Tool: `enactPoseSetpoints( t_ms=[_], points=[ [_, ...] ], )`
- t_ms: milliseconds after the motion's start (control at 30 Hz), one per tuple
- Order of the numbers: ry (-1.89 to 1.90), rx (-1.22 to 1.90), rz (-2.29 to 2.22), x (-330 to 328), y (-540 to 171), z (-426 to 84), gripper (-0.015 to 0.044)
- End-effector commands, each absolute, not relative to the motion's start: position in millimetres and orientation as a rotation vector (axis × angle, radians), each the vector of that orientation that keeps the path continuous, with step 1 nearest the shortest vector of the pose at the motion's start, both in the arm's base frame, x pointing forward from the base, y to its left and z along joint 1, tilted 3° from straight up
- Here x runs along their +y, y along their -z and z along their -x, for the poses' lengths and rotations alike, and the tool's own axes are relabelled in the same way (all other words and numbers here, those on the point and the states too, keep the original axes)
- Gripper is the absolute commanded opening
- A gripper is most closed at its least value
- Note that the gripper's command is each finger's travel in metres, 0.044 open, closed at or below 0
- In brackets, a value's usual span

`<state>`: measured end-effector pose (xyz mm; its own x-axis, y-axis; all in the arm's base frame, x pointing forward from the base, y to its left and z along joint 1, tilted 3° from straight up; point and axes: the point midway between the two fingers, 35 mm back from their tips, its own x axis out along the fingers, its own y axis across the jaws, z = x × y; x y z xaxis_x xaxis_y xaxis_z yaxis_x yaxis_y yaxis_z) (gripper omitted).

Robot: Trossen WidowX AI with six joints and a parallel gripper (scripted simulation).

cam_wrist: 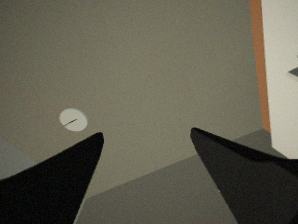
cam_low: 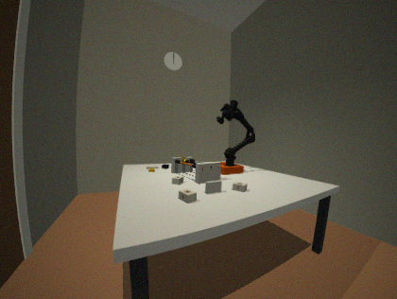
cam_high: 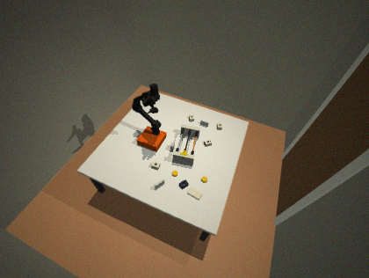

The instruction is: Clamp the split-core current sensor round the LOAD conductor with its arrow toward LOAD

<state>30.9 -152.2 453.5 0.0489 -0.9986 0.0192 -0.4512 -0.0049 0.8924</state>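
My gripper (cam_wrist: 148,134) (cam_high: 153,110) (cam_low: 220,120) is open and empty, held high above the table and away from the parts; the wrist view shows mostly wall between its fingers. A grey rack (cam_high: 183,159) (cam_low: 208,172) carries several thin conductors side by side, one of them orange (cam_high: 195,143). A yellow piece (cam_high: 184,152) sits at one end of the rack. A small dark blue object (cam_high: 184,182) (cam_low: 164,167), perhaps the open sensor, lies on the table beyond that end. Its arrow, its jaws and the LOAD lettering are too small to read.
Pale blocks (cam_high: 155,165) (cam_high: 207,142) (cam_low: 187,196) (cam_low: 239,186) stand around the rack. Grey upright plates (cam_high: 159,183) (cam_low: 213,187), yellow discs (cam_high: 175,173) (cam_high: 204,179) and a cream slab (cam_high: 195,193) are also on the table. The arm's orange base (cam_high: 151,141) (cam_low: 232,168) is beside the rack.
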Motion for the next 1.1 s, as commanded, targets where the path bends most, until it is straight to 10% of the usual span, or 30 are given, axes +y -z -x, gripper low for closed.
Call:
enactPoseSetpoints(
  t_ms=[0,433,1067],
  points=[
    [0.907,-1.488,-1.558,-152.2,-453.2,-33.7,0.0426],
    [0.717,-0.545,-1.034,-118.0,-414.4,-201.2,0.044],
    [0.091,-0.062,-0.121,-15.1,-334.5,-310.5,0.044]
  ],
)
